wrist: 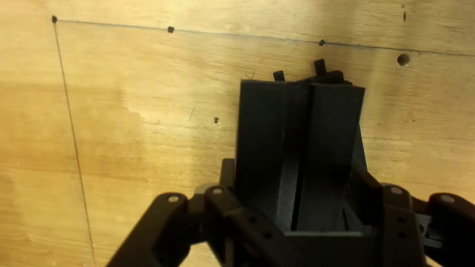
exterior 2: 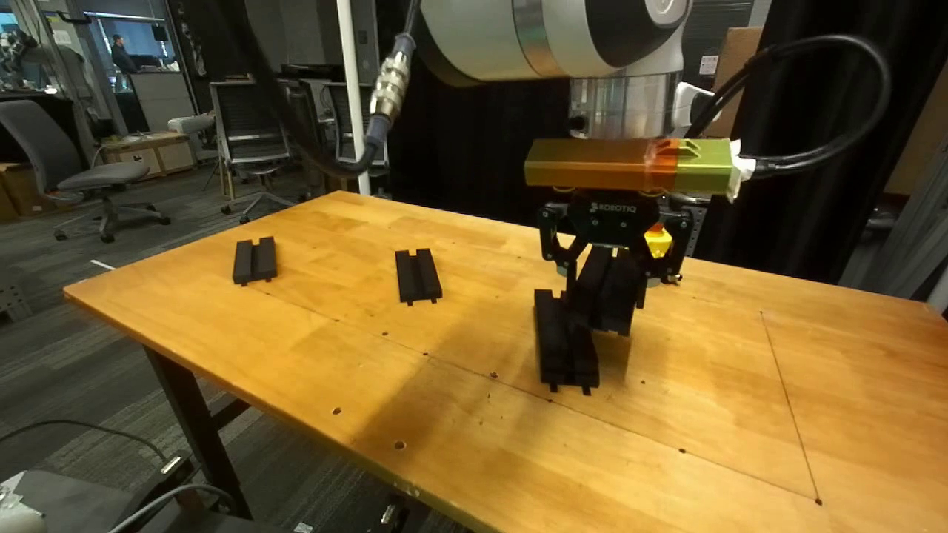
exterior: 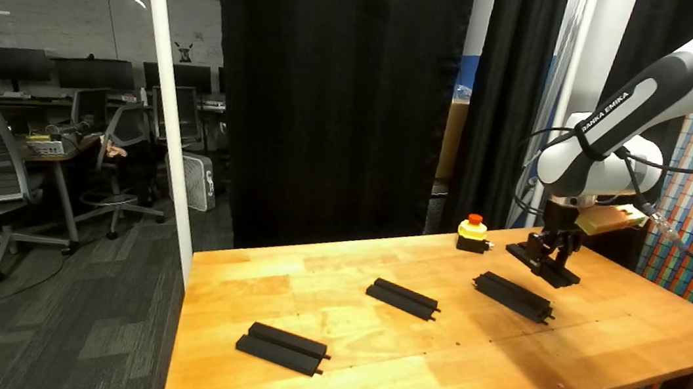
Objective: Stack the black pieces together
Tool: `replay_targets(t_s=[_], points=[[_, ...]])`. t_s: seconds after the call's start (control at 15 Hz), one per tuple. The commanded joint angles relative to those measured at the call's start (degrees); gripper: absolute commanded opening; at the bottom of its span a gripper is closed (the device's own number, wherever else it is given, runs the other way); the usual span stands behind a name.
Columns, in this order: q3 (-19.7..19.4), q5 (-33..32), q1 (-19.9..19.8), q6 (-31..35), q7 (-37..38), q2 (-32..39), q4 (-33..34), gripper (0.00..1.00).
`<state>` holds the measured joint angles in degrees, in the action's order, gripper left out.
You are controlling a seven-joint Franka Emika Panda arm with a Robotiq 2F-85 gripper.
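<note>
Black pieces (exterior 2: 255, 260): two loose, well left of my jaws in both exterior views. Receiving bar (exterior 2: 565, 348): just left, skewed to the held bar (wrist: 297, 155). My gripper (exterior 2: 606, 297): jaws clamped across its width. Caution: release at this skew may tip it off.

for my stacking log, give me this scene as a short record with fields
Surface: wooden table
Pincer: closed on the held black piece, raised above the table
Beneath, in wrist view: near black block on the table; whether one layer or several, cannot tell
Lying apart: middle black piece, then end black piece farthest from the pincer
Task status: unfinished, these two not yet stacked
Other item: red-and-yellow button with a dark base, on the table
</note>
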<state>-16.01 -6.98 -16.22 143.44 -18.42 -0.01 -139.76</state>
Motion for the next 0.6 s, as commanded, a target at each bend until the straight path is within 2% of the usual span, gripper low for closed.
replay_targets(t_s=[0.0, 0.2, 0.53], points=[[0.2, 2.6, -0.1, -1.7, -11.2, 4.8, 5.1, 0.47], [1.1, 3.7, -0.9, -1.2, -17.0, 7.8, 7.1, 0.47], [2.8, 6.0, -1.9, -0.5, -22.8, 11.4, 9.3, 0.47]])
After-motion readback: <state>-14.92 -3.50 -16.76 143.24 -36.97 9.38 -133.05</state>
